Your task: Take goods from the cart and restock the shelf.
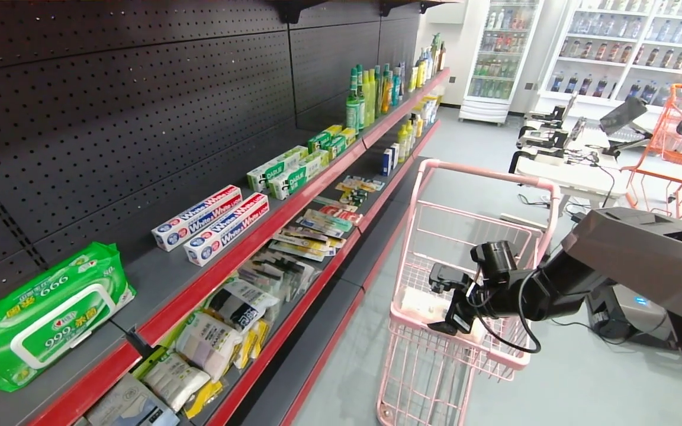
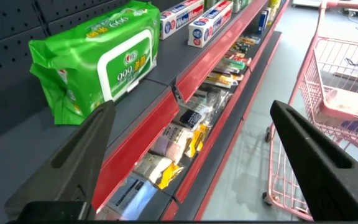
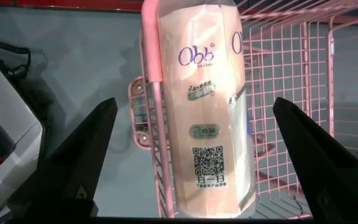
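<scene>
- At 9 o'clock in the head view, the upper shelf carries a green pack of wipes standing on its long side. Toothpaste boxes sit beside it toward 2 o'clock, with bare board between them.
- The left end effector hangs near the front of the shelf with its fingers apart and nothing between them. The left wrist view shows the green pack and the red shelf edge close by, and the cart well apart from them.
- The pink cart stands in the aisle at about 4 o'clock from the toothpaste boxes. The task's thing, a pale pack, lies in its basket against the near rim.
- The right end effector is over the basket with its fingers spread wide and holding nothing. The pack lies just below it, so the right arm is plainly the nearer one.
- In the head view the pack is a pale patch partly behind the arm. The right wrist view shows the pack's long axis running along the cart rim, down the gap between the fingers.
- Closing should therefore clamp it across its narrow width. Whether the fingers are low enough yet I cannot tell.
</scene>
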{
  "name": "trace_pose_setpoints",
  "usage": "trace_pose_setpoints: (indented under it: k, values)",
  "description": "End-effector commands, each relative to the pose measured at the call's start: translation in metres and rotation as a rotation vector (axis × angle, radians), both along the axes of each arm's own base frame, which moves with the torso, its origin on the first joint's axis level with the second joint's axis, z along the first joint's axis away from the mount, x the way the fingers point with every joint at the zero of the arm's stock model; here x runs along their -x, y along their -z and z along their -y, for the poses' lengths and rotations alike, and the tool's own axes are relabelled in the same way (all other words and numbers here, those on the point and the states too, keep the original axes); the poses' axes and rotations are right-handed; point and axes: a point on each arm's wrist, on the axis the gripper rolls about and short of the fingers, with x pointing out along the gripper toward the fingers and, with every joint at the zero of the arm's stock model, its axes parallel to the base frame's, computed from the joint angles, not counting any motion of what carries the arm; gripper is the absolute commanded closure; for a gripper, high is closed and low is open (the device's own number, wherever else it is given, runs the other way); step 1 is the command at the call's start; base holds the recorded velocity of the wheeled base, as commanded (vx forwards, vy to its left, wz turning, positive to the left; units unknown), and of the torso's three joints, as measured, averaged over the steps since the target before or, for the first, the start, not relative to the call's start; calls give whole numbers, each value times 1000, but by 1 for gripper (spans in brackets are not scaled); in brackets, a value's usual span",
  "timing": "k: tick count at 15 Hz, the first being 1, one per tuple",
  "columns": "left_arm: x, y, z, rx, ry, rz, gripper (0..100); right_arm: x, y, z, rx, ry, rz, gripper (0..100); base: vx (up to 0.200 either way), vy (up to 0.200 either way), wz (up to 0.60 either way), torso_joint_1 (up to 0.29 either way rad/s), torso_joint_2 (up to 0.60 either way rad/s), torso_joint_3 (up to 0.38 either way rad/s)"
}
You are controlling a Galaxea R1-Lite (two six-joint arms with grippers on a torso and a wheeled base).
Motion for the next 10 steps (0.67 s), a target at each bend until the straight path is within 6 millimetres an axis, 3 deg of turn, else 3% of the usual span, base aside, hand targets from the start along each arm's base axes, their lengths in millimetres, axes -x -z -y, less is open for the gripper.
trace_pose_setpoints:
  k: [1,6,10]
  values:
    - [0,0,0,0,0,-1,0,-3,-3,1,-2,4,14,0,0,0,0,-159,334,178]
    - [0,0,0,2,0,-1,0,-11,-9,6,-14,23,40,0,0,0,0,-155,338,178]
    - [0,0,0,0,0,-1,0,-16,-12,10,-20,29,38,0,0,0,0,-22,41,21]
